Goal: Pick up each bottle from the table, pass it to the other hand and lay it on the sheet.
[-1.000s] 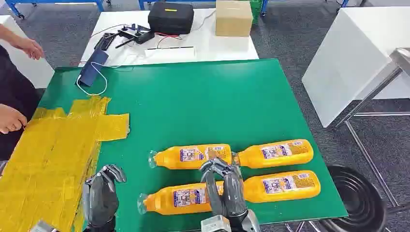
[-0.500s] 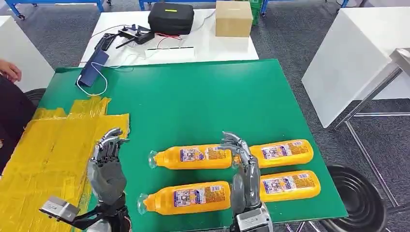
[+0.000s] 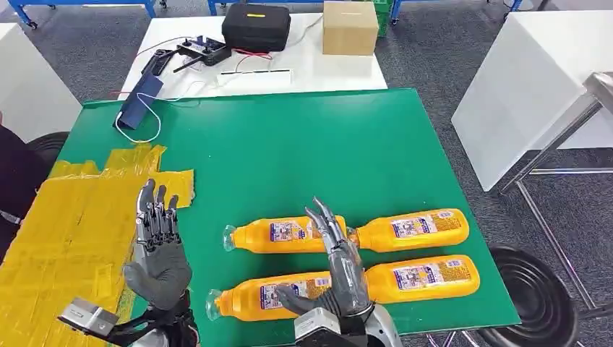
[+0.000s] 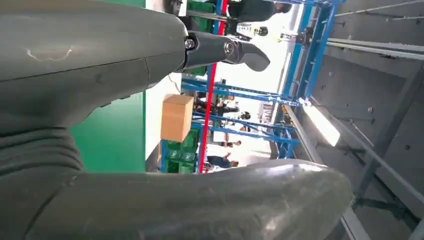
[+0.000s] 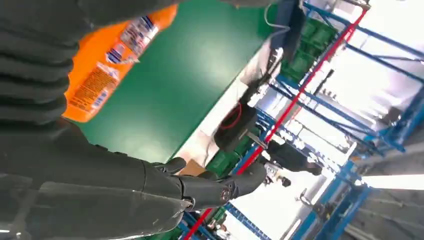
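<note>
Your right hand point(image 3: 340, 271) hangs with fingers spread over the near-left bottle point(image 3: 278, 295), and the left hand point(image 3: 159, 249) is spread and empty by the yellow sheet point(image 3: 72, 224). All four smooth, round bottles lie on the green surface point(image 3: 289, 152); a glancing touch could roll one into its neighbour
</note>
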{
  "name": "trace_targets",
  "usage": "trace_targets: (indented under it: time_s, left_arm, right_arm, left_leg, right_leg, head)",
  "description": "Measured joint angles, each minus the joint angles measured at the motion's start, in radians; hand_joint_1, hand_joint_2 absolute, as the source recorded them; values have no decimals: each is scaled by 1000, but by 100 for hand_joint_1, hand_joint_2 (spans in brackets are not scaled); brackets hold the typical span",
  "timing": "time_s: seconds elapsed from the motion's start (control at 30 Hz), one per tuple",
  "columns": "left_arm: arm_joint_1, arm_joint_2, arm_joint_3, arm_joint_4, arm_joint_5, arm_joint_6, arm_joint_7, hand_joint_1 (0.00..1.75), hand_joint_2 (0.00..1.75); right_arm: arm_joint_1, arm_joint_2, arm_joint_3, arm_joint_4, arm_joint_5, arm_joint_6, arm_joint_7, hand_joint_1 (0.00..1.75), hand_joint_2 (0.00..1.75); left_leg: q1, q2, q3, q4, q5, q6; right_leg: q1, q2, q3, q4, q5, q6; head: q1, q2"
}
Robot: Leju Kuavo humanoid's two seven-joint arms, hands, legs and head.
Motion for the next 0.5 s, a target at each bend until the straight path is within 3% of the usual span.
trace_targets:
  time_s: [0.5]
  left_arm:
    - [24, -3, 7, 0, 0, 6, -2, 0, 0]
  right_arm:
    - [2, -88, 112, 16, 47, -32, 88, 0, 175]
  left_leg:
    - [0, 0, -1, 0, 0, 0]
  right_leg:
    - [0, 0, -1, 0, 0, 0]
  head:
    - [0, 0]
